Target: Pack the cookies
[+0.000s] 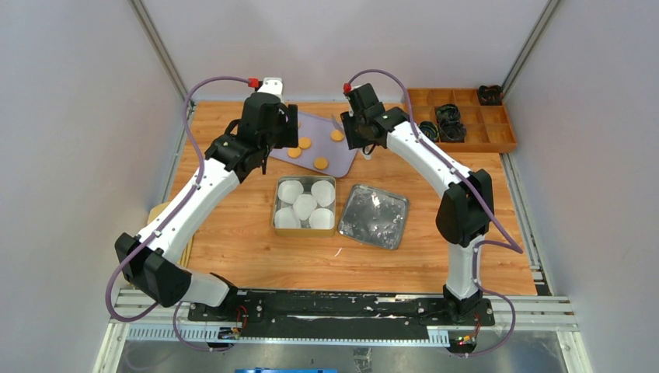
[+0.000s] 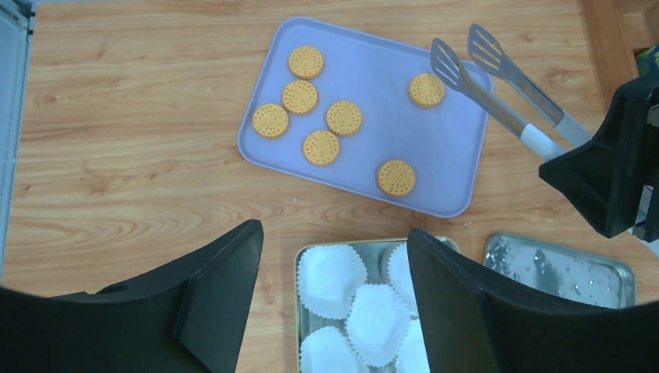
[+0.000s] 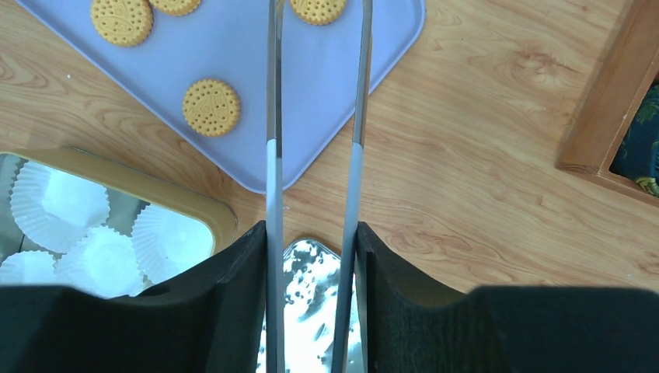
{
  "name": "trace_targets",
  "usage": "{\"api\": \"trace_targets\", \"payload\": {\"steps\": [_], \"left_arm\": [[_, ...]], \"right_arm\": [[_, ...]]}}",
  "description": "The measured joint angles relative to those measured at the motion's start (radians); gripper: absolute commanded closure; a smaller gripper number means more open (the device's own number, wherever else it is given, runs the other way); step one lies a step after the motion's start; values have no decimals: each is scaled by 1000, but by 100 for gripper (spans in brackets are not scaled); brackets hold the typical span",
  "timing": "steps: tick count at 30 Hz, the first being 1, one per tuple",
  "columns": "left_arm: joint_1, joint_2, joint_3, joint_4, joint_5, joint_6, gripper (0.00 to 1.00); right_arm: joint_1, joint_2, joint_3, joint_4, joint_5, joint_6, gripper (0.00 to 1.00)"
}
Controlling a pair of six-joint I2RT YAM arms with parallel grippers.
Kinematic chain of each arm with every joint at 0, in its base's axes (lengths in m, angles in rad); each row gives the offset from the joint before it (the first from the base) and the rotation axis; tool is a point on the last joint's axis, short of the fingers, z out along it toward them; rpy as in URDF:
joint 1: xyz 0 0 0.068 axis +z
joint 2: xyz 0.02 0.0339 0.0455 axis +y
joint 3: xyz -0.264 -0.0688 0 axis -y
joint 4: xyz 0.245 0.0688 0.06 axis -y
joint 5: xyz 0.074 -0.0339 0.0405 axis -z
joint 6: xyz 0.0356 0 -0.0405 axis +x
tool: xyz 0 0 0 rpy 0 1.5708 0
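**Wooden table with cookie tray, tin and two arms**

*Top view.* A wooden table (image 1: 233,241) between pale walls carries a lavender tray (image 1: 319,127) at the far centre. Nearer the arms stands a gold-rimmed tin (image 1: 275,206) of white paper cups (image 1: 305,206), with a shiny metal lid (image 1: 374,216) just beside it on the right. A wooden compartment box (image 1: 466,144) sits at the far right corner. Both arms reach toward the tray.

*Left wrist view.* Seven cookies (image 2: 321,147) lie flat on the tray, five clustered at its left and two apart at its right. The left gripper (image 2: 332,231) has its fingers spread wide with nothing between them; they frame the tin in this view.

*Right wrist view.* The right gripper (image 3: 311,233) is clamped on the handles of metal tongs (image 3: 273,116). The tongs' arms stand apart over the tray's corner, and one cookie shows between them at the top edge.
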Motion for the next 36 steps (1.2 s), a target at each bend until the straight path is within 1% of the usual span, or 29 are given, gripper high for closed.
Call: {"api": "trace_targets", "payload": {"steps": [1,2,3,4,5,6,10,12,13,14,15,20,23,24,25,27,28,29,30,31,32,33,34,36], "left_arm": [[0,0,-1,0,0,0,26],[0,0,-2,0,0,0,26],[0,0,-2,0,0,0,26],[0,0,-2,0,0,0,26],[0,0,-2,0,0,0,26],[0,0,-2,0,0,0,26],[0,0,-3,0,2,0,26],[0,0,-3,0,5,0,26],[0,0,-3,0,6,0,26],[0,0,-3,0,7,0,26],[0,0,-3,0,8,0,26],[0,0,-3,0,11,0,30],[0,0,-3,2,14,-1,30],[0,0,-3,3,15,-2,30],[0,-1,-3,4,17,-2,29],[0,-2,-3,7,20,-2,28],[0,-2,-3,7,22,-2,28],[0,-2,-3,8,24,-3,28],[0,-2,-3,8,26,-3,27],[0,-2,-3,9,27,-3,27],[0,-2,-3,10,28,-3,27],[0,-2,-3,10,29,-3,27],[0,-3,-3,10,30,-3,27],[0,-4,-3,11,31,-3,27]], "right_arm": [[0,-2,0,0,0,0,96],[0,-3,0,0,0,0,90],[0,-3,0,0,-1,0,80],[0,-3,-2,0,-1,0,73],[0,-3,-5,0,-1,1,69],[0,-5,-9,0,-1,1,66],[0,-14,-25,0,0,2,65],[0,-21,-27,-1,-1,2,66],[0,-24,-27,-1,-1,1,74],[0,-27,-27,0,-1,1,94],[0,-32,-27,0,-2,1,99],[0,-51,-32,5,-10,2,100],[0,-81,-67,21,-4,5,100],[0,-93,-79,23,-3,5,93],[0,-107,-91,24,0,5,81],[0,-130,-102,30,4,4,66],[0,-142,-106,37,5,4,63],[0,-154,-111,43,9,3,63],[0,-170,-117,49,14,0,63],[0,-180,-121,55,19,-2,67],[0,-193,-129,63,28,-5,79],[0,-207,-138,67,37,-8,94],[0,-219,-146,70,44,-10,99],[0,-245,-170,76,65,-11,100]]}}
